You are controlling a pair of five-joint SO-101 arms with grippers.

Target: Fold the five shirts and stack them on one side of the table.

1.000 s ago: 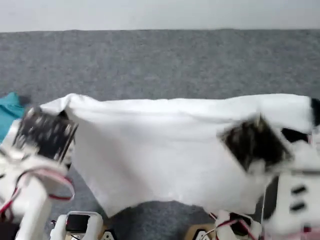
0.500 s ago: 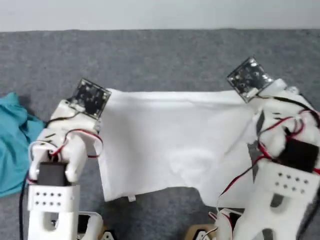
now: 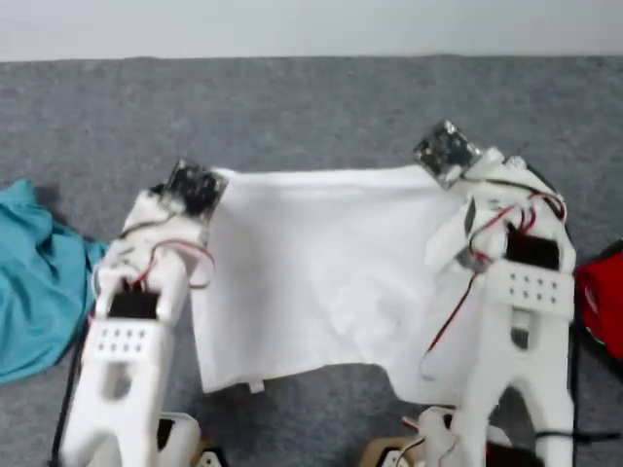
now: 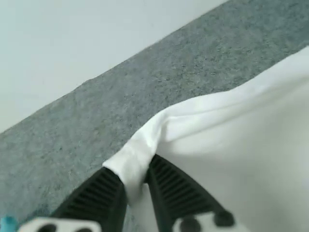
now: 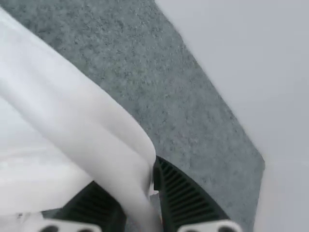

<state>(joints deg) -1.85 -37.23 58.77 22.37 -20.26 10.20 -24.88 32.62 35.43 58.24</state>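
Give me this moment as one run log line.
left gripper: shut on white shirt corner | right gripper: shut on its other far corner | teal shirt: crumpled on table

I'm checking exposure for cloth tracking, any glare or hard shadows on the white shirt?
High view: no glare, faint crease shading on the white shirt. Left wrist view: soft shading under the fold by the left gripper. Right wrist view: likewise, right gripper.

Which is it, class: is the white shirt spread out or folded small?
Spread out: the white shirt lies wide across the table, its far corners pinched by the left end effector and right end effector.
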